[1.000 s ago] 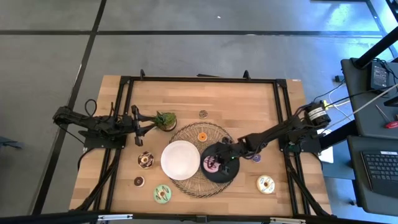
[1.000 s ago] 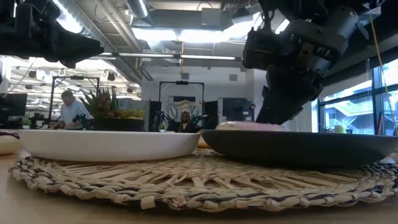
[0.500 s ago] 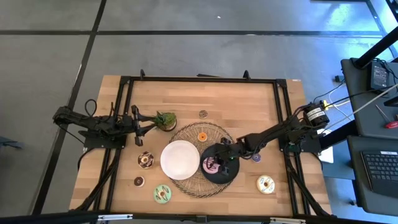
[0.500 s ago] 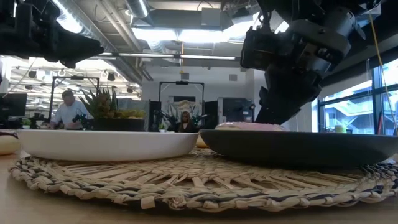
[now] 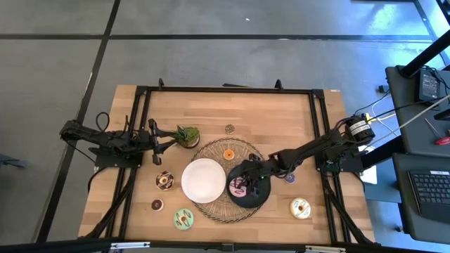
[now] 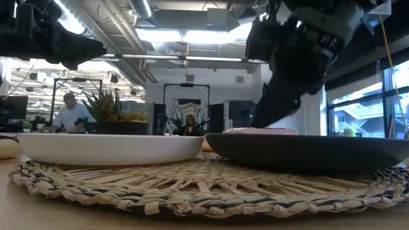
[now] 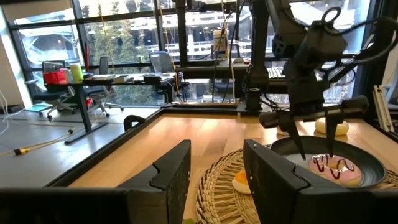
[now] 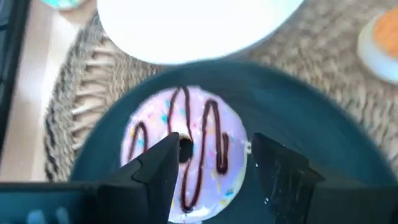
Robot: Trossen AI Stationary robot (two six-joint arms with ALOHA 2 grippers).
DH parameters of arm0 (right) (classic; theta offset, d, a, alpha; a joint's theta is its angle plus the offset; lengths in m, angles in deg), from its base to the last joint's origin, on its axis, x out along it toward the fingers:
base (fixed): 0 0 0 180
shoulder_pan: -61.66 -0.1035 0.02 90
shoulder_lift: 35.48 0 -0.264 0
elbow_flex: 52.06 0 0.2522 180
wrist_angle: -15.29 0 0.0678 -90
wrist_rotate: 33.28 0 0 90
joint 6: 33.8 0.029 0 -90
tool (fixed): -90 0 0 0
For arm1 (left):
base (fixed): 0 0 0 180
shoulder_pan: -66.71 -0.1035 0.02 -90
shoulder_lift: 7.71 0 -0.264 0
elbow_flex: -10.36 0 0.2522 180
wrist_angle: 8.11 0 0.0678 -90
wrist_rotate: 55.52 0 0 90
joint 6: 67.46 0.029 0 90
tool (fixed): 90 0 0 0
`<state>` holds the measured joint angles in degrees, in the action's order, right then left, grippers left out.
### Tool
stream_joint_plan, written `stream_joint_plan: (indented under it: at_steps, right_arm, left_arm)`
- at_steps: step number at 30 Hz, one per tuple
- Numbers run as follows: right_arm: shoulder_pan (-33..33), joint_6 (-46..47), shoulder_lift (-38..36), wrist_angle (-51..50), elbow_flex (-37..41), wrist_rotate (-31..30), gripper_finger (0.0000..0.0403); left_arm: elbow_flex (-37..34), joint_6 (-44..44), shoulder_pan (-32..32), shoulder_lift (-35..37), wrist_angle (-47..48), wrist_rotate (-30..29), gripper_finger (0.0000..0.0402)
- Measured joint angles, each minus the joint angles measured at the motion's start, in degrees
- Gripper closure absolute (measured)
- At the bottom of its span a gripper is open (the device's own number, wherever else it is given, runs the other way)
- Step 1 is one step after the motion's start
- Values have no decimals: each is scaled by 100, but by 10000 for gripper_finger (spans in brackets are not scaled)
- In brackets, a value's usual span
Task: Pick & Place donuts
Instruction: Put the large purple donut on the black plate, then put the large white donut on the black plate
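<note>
Pale wood planks make up the bench (image 5: 281, 126), with a round woven straw mat (image 5: 211, 207) near its middle toward the front edge. On the mat a round white plate (image 5: 203, 180) and a round black plate (image 5: 261, 200) sit side by side. A pink-iced donut with dark zigzag drizzle (image 8: 184, 151) lies in the black plate, and the right gripper (image 5: 246, 180) hangs just above it, jaws apart, one finger on each side of the ring without touching it. A small orange-iced donut (image 5: 228, 154) rests on the mat toward the far edge. A cream-iced donut (image 5: 300, 207) lies near the front right corner, a small purple donut (image 5: 290, 178) just beside the mat's right side. A brown-iced donut (image 5: 164, 180), a mini dark donut (image 5: 157, 205) and a green-iced donut (image 5: 184, 218) lie on the front left part. The left gripper (image 5: 166, 145) waits by the left edge beside a small green potted plant (image 5: 188, 135), jaws apart.
</note>
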<state>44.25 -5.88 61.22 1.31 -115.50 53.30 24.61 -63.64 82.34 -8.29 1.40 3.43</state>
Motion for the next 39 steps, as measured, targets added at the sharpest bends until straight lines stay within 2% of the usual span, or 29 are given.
stream_joint_plan:
  at_steps: [3,8,11,16,23,27,32,39]
  right_arm:
    - [-6,80,-380,-554,-2,9,195]
    - [-397,1301,-1091,-2442,0,153,194]
    - [-824,2244,-1347,-3439,0,329,194]
    - [-1813,3789,-1416,-4436,7,382,194]
    - [-2911,6108,-1416,-4779,9,376,194]
    - [-3339,6978,-1411,-4779,9,521,194]
    - [-3699,7432,-1219,-4716,106,570,194]
    - [-3762,7635,-848,-4652,142,566,194]
  left_arm:
    - [-2,0,-1,0,0,0,258]
    - [-2,0,0,0,0,6,258]
    - [-1,0,-1,0,0,6,258]
    - [-1,0,-1,0,0,4,258]
    - [0,0,-2,0,0,4,258]
    - [-2,-1,0,0,0,4,258]
    - [0,-2,0,0,0,2,258]
    - [-2,-1,0,0,0,2,258]
